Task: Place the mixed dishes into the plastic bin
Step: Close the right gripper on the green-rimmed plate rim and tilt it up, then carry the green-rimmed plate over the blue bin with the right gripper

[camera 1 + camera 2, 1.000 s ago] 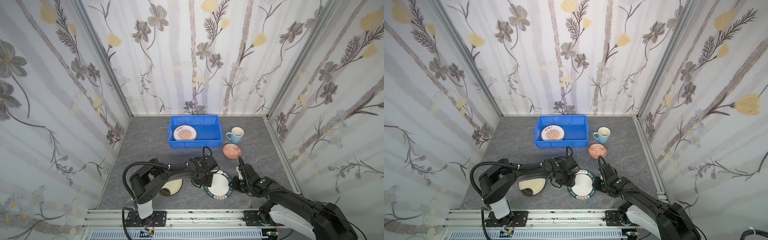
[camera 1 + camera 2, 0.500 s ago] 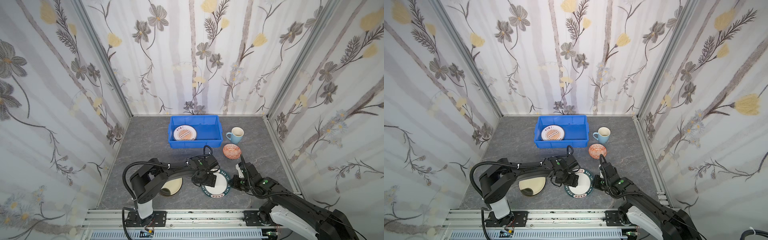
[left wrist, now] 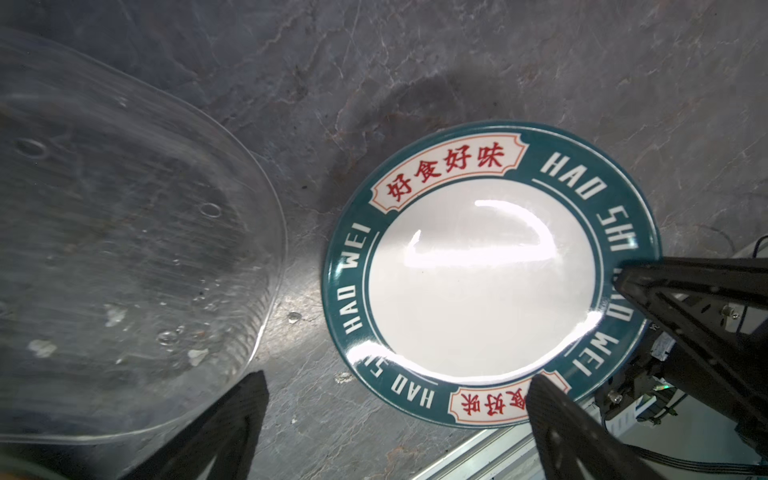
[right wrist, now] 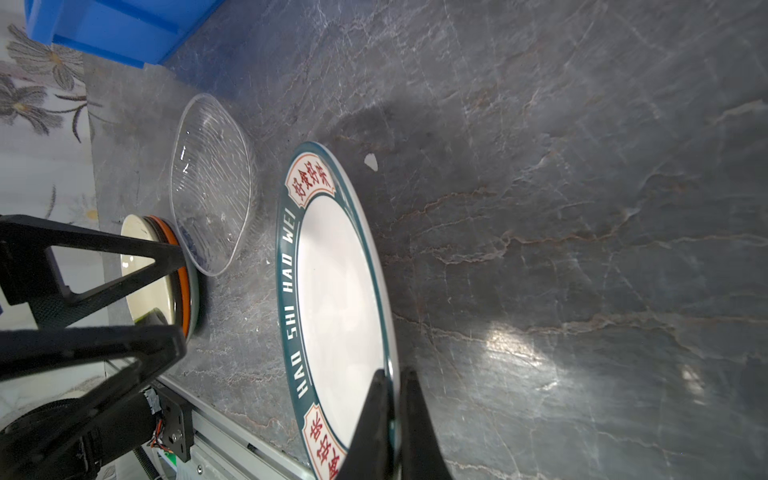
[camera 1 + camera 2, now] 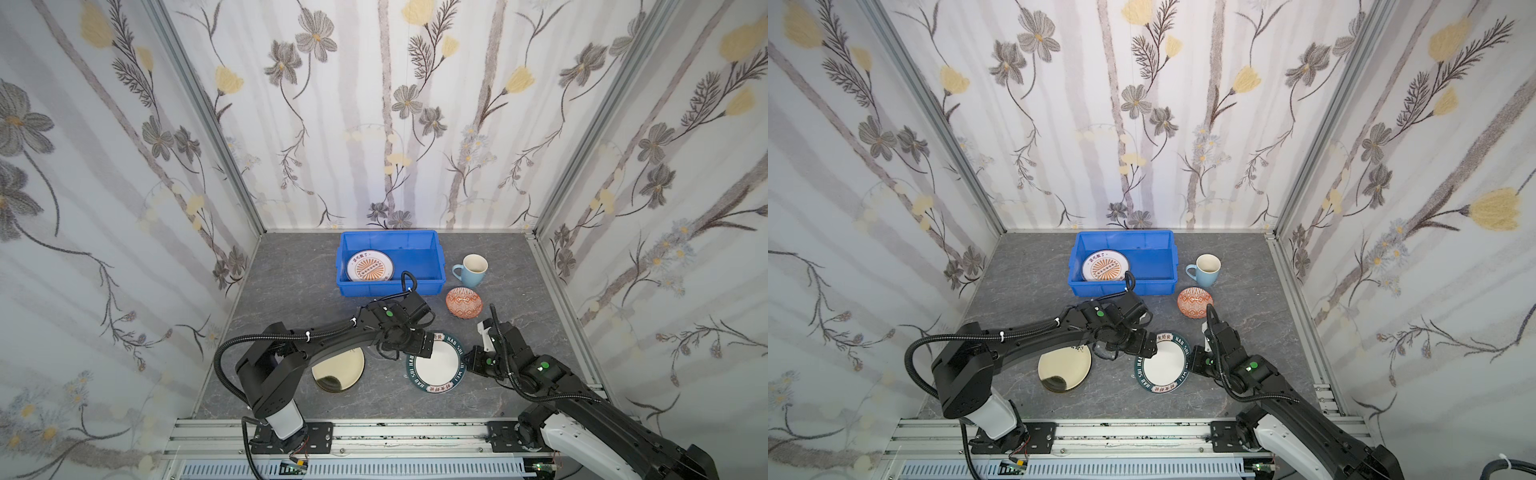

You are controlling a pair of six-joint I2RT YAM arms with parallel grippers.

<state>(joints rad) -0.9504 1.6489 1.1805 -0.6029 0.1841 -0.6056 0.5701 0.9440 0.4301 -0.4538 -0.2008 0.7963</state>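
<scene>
Grey marble-pattern worktop (image 5: pixel 291 299) is under everything. At its back edge the blue plastic bin (image 5: pixel 390 286) is holding the sunburst plate (image 5: pixel 370 266) in its left half. I am reading the right gripper (image 4: pixel 395 374) as clamped on the rim of the teal-rimmed plate (image 5: pixel 436 368), which is held up off the worktop near the front edge, outside the bin. The left gripper (image 3: pixel 399 376) is standing spread wide over that plate's opposite rim. The clear glass plate (image 3: pixel 124 249) is lying just beside it, its edge overlapping the cream plate (image 5: pixel 338 370). The pale blue mug (image 5: pixel 471 270) and orange-patterned bowl (image 5: pixel 464 302) are sitting right of the bin.
</scene>
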